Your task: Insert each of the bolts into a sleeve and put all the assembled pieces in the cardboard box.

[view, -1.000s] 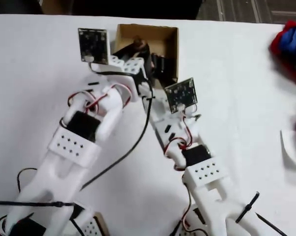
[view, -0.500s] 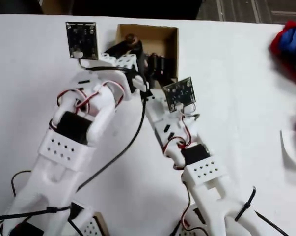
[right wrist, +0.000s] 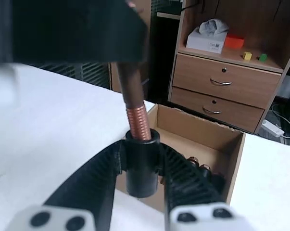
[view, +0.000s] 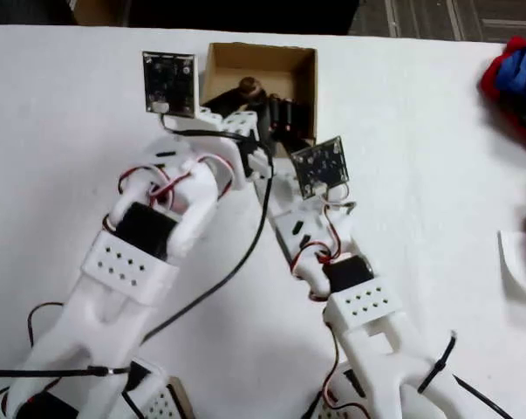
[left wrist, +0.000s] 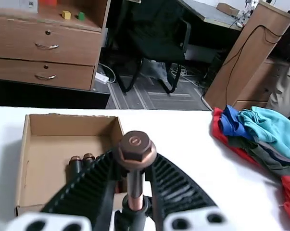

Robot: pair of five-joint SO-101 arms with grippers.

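The left end effector (left wrist: 134,168) is closed on a copper hex-head bolt (left wrist: 136,147), its threaded end just inside the smooth black sleeve (right wrist: 142,175) clamped by the right end effector (right wrist: 142,156), above the near side of the cardboard box (view: 302,70); two assembled pieces (left wrist: 81,163) are inside. Crumpled cloth (view: 514,70) lies at the right on the white tabletop (view: 420,131).

We find left arm (view: 140,244) and right arm (view: 358,301) extended, wrists close together; left gripper (left wrist: 135,168) closed on bolt (left wrist: 134,147), right gripper (right wrist: 142,159) apparently clamping sleeve (right wrist: 142,171).
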